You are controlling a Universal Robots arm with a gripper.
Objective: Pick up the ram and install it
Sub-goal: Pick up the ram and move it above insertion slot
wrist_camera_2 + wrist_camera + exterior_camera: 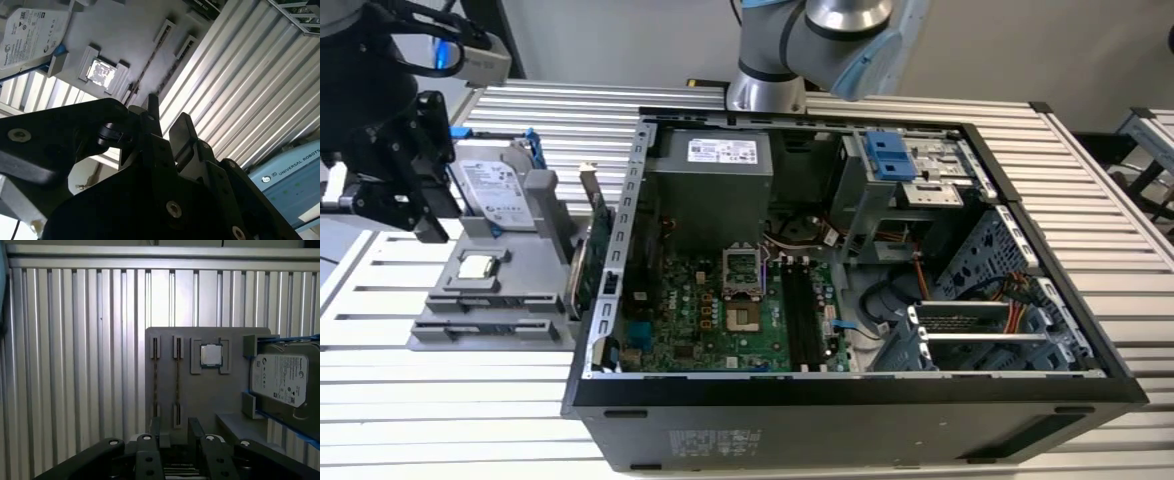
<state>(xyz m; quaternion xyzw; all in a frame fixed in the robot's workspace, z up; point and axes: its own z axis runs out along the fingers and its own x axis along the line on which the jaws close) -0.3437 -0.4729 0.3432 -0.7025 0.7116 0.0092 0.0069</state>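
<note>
Two ram sticks stand on edge in slots of a grey holder block (210, 395). They show as thin dark lines, one ram stick (177, 377) beside the other (155, 375), and again in the second wrist view (150, 57). My black gripper (175, 432) hovers above the block's near end, open, with nothing between its fingers (160, 432). The gap between the fingers lines up roughly with the ram stick nearer the processor chip. The gripper (167, 117) shows the same open gap in the second wrist view. In the exterior view the gripper (420, 215) hangs at the left, over the block (494, 300).
On the same block sit a processor chip (211, 355) and a silver hard drive (282, 377) in a blue frame. A green expansion card (596, 250) stands between the block and the open computer case (854, 390). Black memory slots (807, 310) lie on the motherboard. The table is ribbed metal.
</note>
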